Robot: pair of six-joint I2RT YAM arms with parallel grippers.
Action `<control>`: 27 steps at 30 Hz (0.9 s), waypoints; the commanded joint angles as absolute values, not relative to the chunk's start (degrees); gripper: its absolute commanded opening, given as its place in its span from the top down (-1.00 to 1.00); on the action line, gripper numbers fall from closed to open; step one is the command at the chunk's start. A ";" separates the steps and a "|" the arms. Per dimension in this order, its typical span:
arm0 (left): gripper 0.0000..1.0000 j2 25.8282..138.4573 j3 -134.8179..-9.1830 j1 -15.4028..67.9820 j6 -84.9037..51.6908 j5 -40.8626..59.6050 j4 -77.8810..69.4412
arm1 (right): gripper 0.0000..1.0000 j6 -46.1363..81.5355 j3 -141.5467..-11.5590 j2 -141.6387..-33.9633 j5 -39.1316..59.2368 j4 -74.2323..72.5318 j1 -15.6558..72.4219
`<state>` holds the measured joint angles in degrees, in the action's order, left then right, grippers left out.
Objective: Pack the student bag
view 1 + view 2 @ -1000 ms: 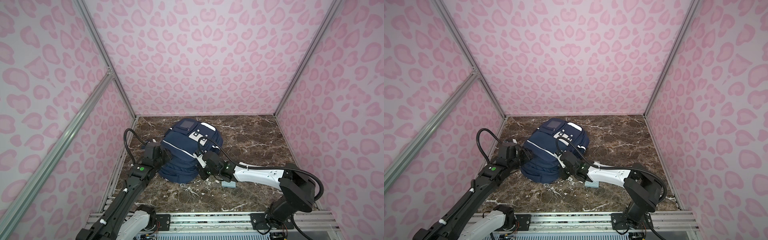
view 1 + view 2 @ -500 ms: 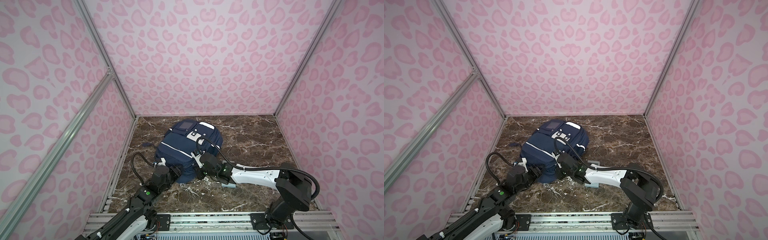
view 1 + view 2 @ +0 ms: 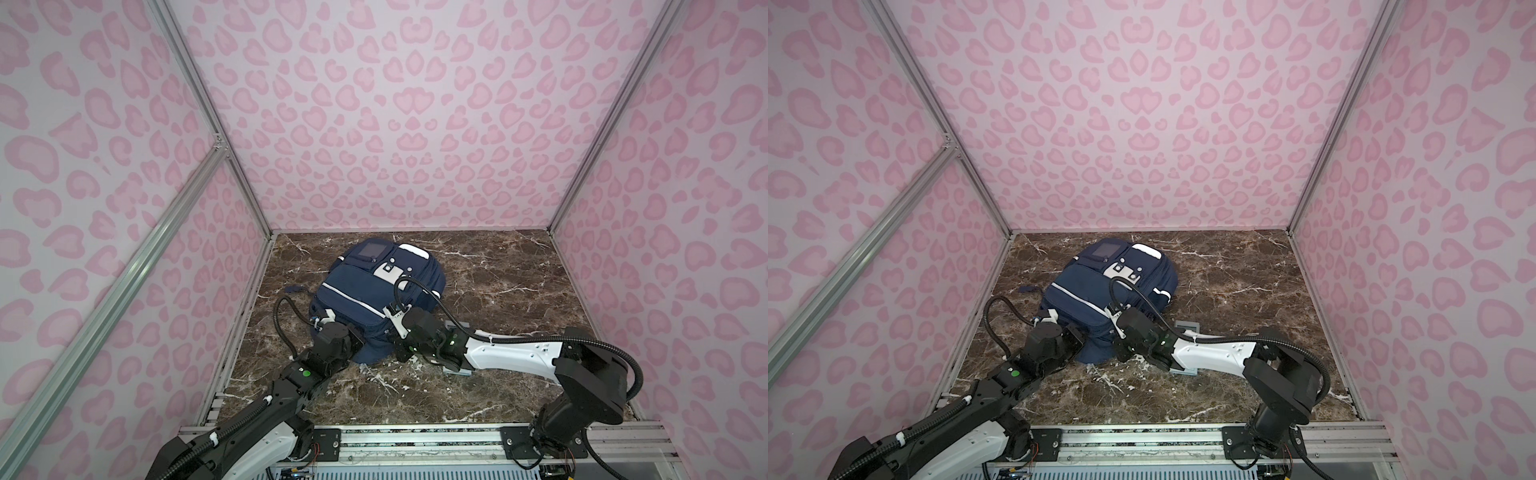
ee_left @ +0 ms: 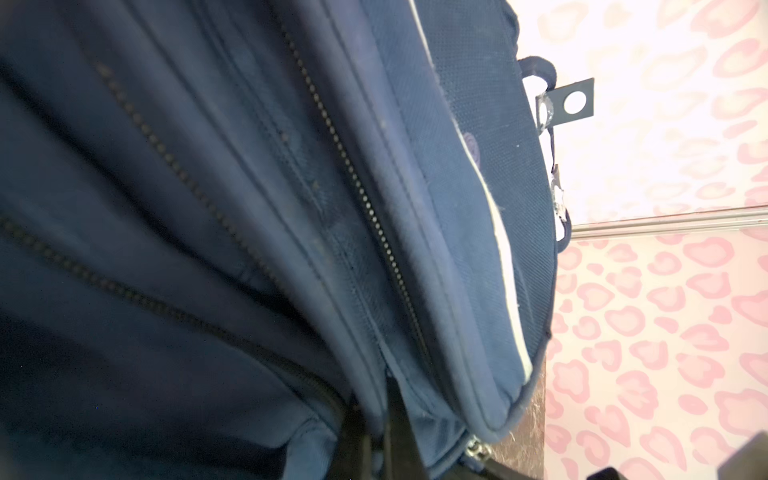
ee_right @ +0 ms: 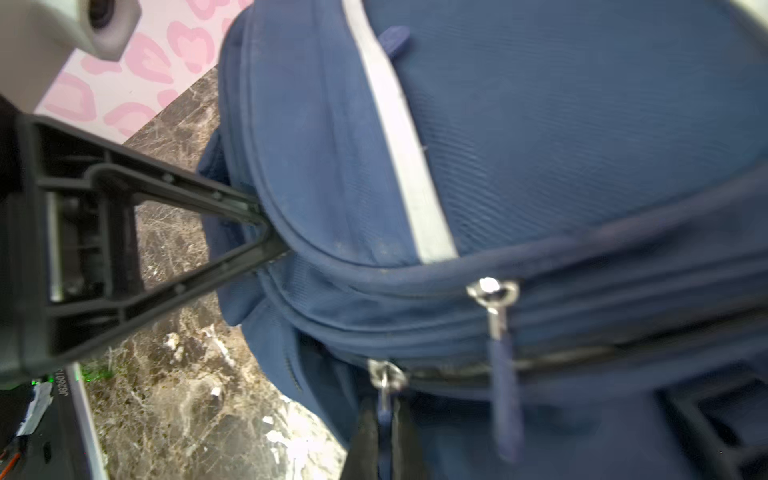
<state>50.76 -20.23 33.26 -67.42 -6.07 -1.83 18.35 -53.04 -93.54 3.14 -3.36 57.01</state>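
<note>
Two grippers meet at the near end of the navy student bag (image 3: 365,291), which lies on the marble tabletop (image 3: 519,270), left of centre. The left gripper (image 4: 380,415) pinches a fabric seam of the bag. The right gripper (image 5: 384,415) is clamped on a zipper pull (image 5: 385,386).

A: Bright and even in both top views; only a soft shadow at the 6 o'clock edge of the student bag (image 3: 365,286).
B: Straight toward the borders, too, as along the frame rail (image 3: 112,293) at 9 o'clock.
A: Blown out on the pink wall (image 4: 665,104) in the left wrist view; dim, soft-focus fabric up close.
B: Smeared around the zipper pull (image 5: 385,384) in the right wrist view.
</note>
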 commanded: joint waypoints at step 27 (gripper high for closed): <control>0.94 46.35 -25.07 24.66 -49.76 3.51 12.77 | -0.81 -1.18 -52.92 -84.07 -2.24 2.29 40.68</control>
